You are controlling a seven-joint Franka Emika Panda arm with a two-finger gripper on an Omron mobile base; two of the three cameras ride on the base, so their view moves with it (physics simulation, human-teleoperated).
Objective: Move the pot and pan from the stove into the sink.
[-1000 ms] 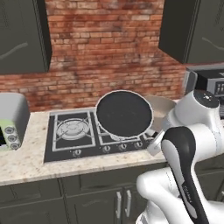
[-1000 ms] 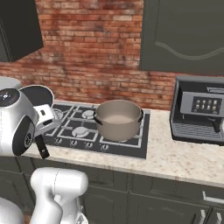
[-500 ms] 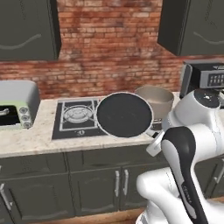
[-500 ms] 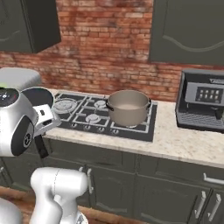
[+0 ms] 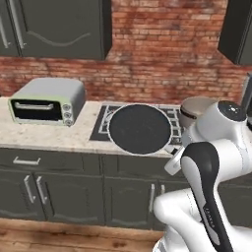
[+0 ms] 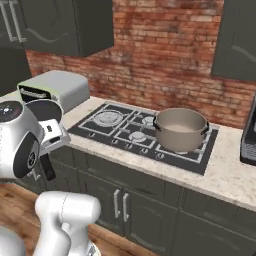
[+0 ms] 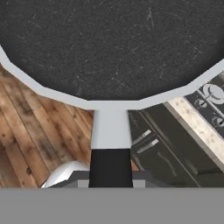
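The pan (image 5: pixel 140 129), black inside with a pale rim, hangs tilted in the air in front of the stove (image 5: pixel 105 124). My gripper (image 5: pixel 173 157) is shut on its stick handle (image 7: pixel 110 162). In the hand view the pan (image 7: pixel 109 48) spreads across the top, above wooden floor and cabinet fronts. From the right base view the pan (image 6: pixel 46 110) is partly hidden behind my arm. The beige pot (image 6: pixel 181 129) stands on the stove (image 6: pixel 125 132) at its right front burner, and the pot (image 5: pixel 194 109) peeks out behind my arm. The sink is out of view.
A toaster oven (image 5: pixel 45 101) sits on the counter left of the stove, also seen as the toaster oven (image 6: pixel 56 86). A dark coffee machine (image 6: pixel 249 140) stands at the right edge. Lower cabinets (image 5: pixel 59 189) front the counter, with wooden floor (image 5: pixel 44 238) below.
The whole picture has shifted: the base has backed away from the counter and moved left, so the stove slid right. The pan stays in my grip; the pot has not moved on the stove.
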